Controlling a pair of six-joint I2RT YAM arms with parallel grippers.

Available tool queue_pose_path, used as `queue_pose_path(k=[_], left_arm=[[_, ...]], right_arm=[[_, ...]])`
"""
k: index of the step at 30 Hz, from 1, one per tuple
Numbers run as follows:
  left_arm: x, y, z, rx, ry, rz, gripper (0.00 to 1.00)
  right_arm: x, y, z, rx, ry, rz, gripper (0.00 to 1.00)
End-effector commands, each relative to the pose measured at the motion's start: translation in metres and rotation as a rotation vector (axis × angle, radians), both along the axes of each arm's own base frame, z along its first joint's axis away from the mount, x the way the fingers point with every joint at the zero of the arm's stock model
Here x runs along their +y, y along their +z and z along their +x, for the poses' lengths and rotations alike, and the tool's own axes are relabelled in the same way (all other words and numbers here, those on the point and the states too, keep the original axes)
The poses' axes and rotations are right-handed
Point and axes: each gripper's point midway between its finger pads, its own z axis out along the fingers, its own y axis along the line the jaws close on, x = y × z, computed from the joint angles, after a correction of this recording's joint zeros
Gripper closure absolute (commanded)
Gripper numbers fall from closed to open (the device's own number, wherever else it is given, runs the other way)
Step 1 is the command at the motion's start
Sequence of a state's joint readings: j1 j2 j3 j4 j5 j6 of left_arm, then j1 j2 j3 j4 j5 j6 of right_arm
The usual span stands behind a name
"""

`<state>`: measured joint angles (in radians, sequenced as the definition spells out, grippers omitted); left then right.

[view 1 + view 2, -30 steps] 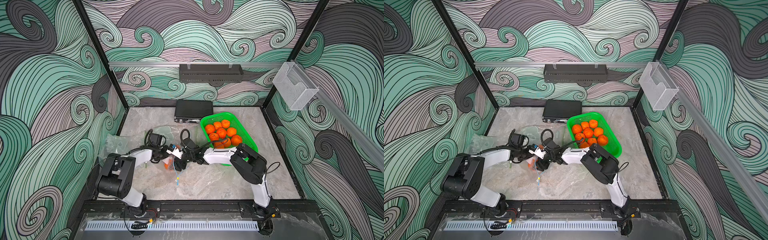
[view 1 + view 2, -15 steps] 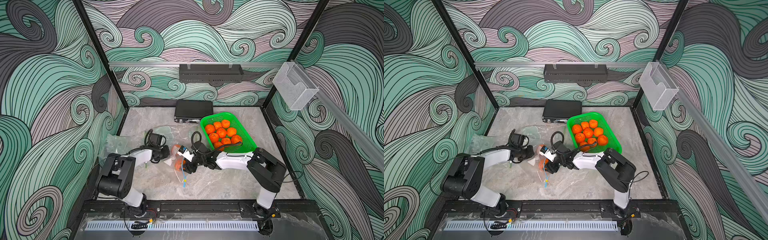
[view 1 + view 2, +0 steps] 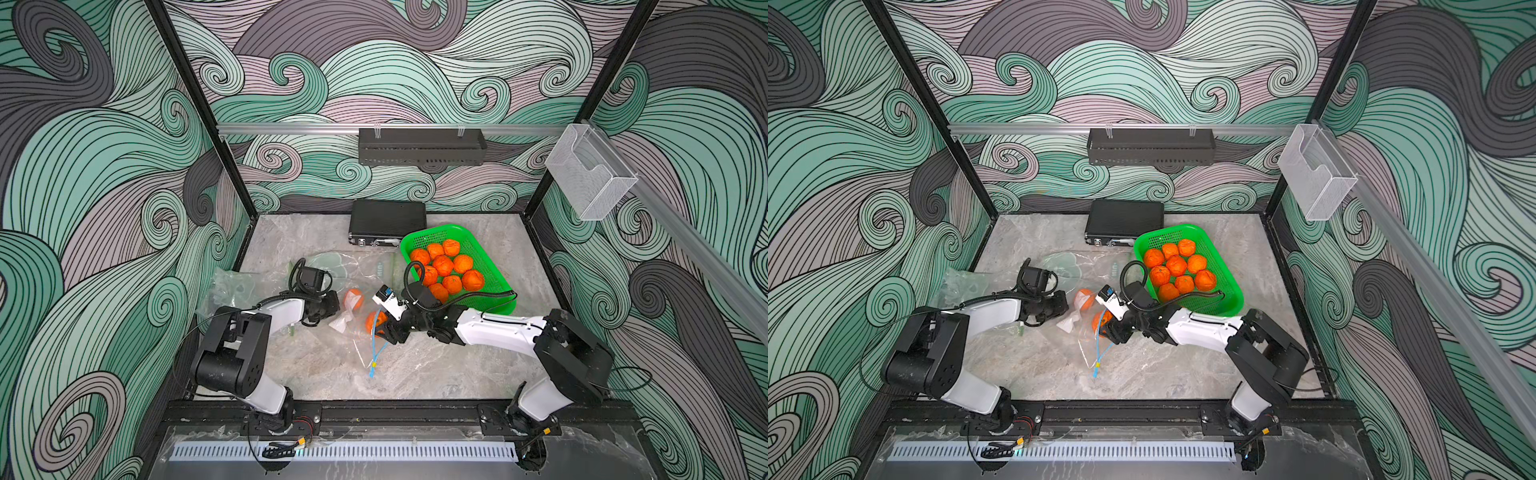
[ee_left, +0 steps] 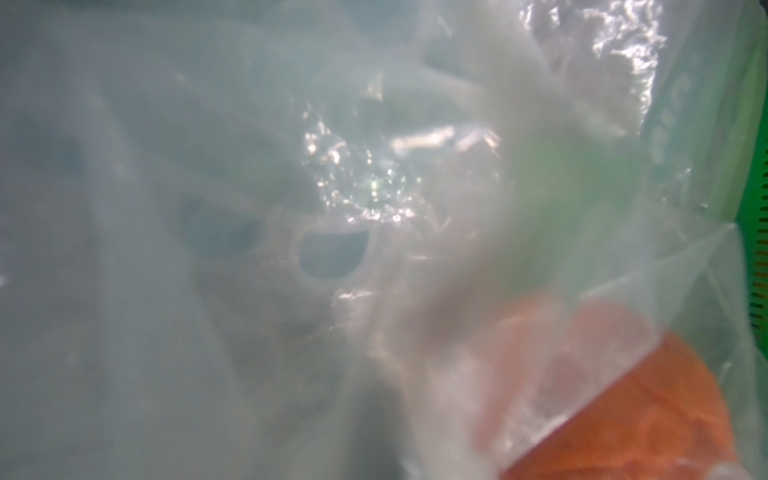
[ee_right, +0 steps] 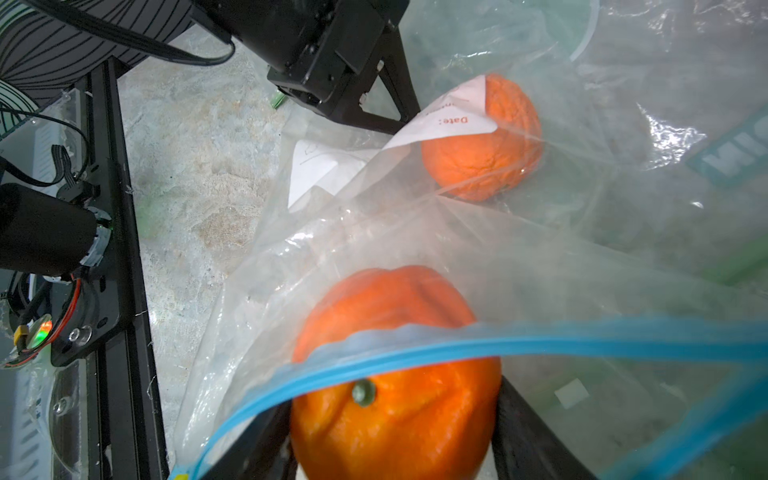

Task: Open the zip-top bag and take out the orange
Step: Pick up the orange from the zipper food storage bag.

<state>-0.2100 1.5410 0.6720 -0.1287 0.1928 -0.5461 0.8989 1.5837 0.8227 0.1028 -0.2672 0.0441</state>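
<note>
Right arm stretching flatter than a second ago, elbow swung out rightward. Nine oranges sitting in green basket (image 3: pixel 494 286), two more under clear film. Right wrist view showing blue zip strip (image 5: pixel 415 353) crossing orange (image 5: pixel 395 415) at zip-top bag (image 3: pixel 361 345) mouth; top views blurring that. Right gripper (image 3: pixel 384 330) spreading wide, fingers (image 5: pixel 528 440) pressing orange's sides. Left gripper (image 3: pixel 332 305) pinching bag corner, jaws closed.
</note>
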Motion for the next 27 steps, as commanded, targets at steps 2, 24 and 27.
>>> queue_pose_path(k=[2,24,27], left_arm=[[0.006,-0.017,-0.020,0.098,-0.003,0.038,1.00],[0.005,-0.018,-0.018,0.099,-0.003,0.028,1.00],[0.005,-0.019,-0.018,0.104,-0.005,0.030,1.00]], right_arm=[[-0.013,0.011,0.001,0.004,-0.062,-0.008,0.38],[-0.070,0.088,-0.002,-0.086,-0.209,0.014,0.38],[-0.082,0.087,0.006,-0.072,-0.248,-0.002,0.38]])
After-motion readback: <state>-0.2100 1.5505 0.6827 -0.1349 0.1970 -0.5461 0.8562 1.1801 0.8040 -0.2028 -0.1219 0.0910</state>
